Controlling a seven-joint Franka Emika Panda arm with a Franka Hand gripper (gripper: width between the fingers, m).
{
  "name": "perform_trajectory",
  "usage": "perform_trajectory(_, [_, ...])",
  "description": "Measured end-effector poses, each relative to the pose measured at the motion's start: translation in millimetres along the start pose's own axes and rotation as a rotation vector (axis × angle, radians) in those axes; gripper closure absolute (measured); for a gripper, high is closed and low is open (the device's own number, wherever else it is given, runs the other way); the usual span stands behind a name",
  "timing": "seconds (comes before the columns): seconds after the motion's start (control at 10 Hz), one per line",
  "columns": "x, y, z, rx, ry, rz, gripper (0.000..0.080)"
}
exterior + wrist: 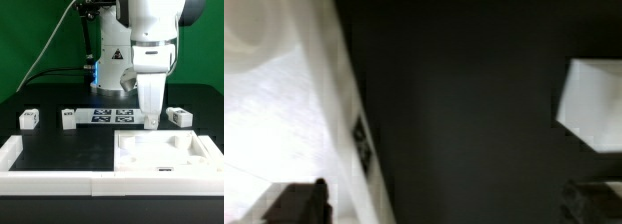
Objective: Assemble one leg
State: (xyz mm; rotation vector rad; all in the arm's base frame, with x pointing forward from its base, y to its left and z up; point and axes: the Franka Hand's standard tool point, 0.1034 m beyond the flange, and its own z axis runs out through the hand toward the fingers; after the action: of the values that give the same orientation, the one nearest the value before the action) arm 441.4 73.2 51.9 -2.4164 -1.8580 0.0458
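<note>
Three small white legs with tags lie on the black table in the exterior view: one [28, 119] at the far left, one [68, 119] beside it, one [179, 116] on the right. My gripper [150, 118] hangs low just behind the far edge of the large white panel [165, 155], between the marker board and the right leg. In the wrist view the gripper [446, 205] is open, with the panel's edge and dark table between its fingertips [295, 205]. The panel's edge [278, 110] lies along one side and a white block [594, 105], apparently a leg, lies on the other. A fourth leg is partly hidden under the gripper fingertips.
The marker board [112, 114] lies flat beside the gripper, in front of the robot's base. A white raised border [50, 180] runs along the table's front and left side. Cables hang behind the arm.
</note>
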Motion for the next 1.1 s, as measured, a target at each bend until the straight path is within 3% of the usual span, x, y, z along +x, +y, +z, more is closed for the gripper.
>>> perform_trajectory(0.1, [2.8,-7.5,-1.4,0.012,-0.009,0.052,0.015])
perform_trajectory(0.4, [3.4,-8.7,-0.5,0.015,-0.01,0.094,0.015])
perform_trajectory(0.8, [6.1,-11.8,0.9,0.01,-0.001,0.494,0.015])
perform_trajectory(1.1, [23.0,-43.5,11.9,0.018,-0.009,0.879,0.015])
